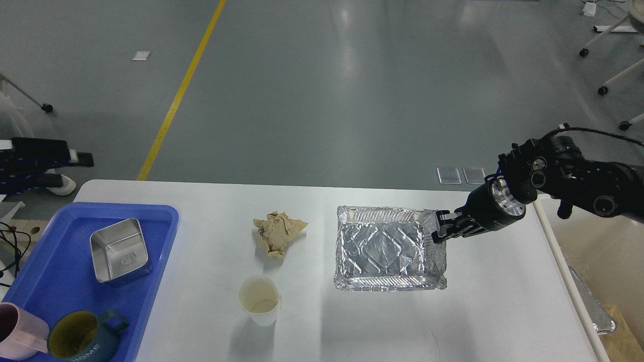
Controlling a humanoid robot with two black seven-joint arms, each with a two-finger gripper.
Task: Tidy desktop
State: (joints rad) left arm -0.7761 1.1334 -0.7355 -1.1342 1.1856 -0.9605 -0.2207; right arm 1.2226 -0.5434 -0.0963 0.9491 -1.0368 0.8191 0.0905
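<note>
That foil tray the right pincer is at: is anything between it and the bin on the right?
Nothing visible. The right pincer grips the foil tray at its right rim; only bare desktop lies before the cream bin.

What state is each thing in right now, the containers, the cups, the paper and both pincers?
foil tray: empty, right rim pinched
right pincer: shut on the foil tray's rim
left pincer: beyond the table's left edge; open or shut unclear
brown paper: crumpled, lying on the desktop
paper cup: upright, empty
steel box: upright, empty, in the blue tray
dark mug: upright, in the blue tray
pink mug: partly cut off by the frame's edge
</note>
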